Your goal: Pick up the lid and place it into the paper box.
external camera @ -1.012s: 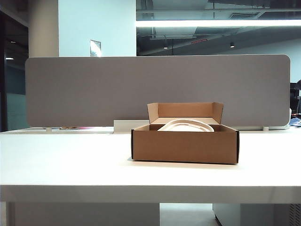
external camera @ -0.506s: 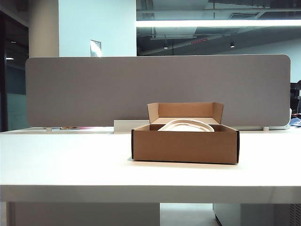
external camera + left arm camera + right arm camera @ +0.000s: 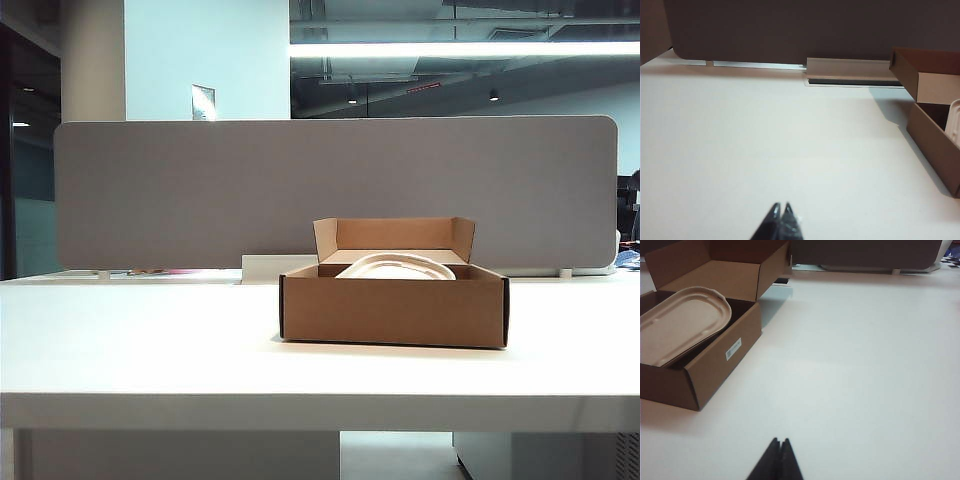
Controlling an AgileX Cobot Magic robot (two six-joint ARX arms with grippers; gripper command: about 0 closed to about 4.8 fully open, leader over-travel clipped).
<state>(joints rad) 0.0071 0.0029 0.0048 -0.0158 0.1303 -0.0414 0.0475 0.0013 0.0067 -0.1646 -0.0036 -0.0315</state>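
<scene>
I have both grippers drawn back from the paper box and neither shows in the exterior view. The left gripper has its tips pressed together and holds nothing; it hangs over bare table, with the box off to one side of it. The right gripper is likewise clenched and empty, on the other side of the box and well apart from it.

The lid is already inside the box, resting tilted, with one edge riding up toward the box's rim rather than lying flat on the floor. I judge the placing as done, or nearly so. If I wanted it seated properly, I would come in from above the box, press lightly on the raised edge, and avoid dragging sideways, since the cardboard looks light enough to slide.

Behind the box its back flap stands upright, and beyond that the grey divider panel. Nothing lies between either gripper and the box.
</scene>
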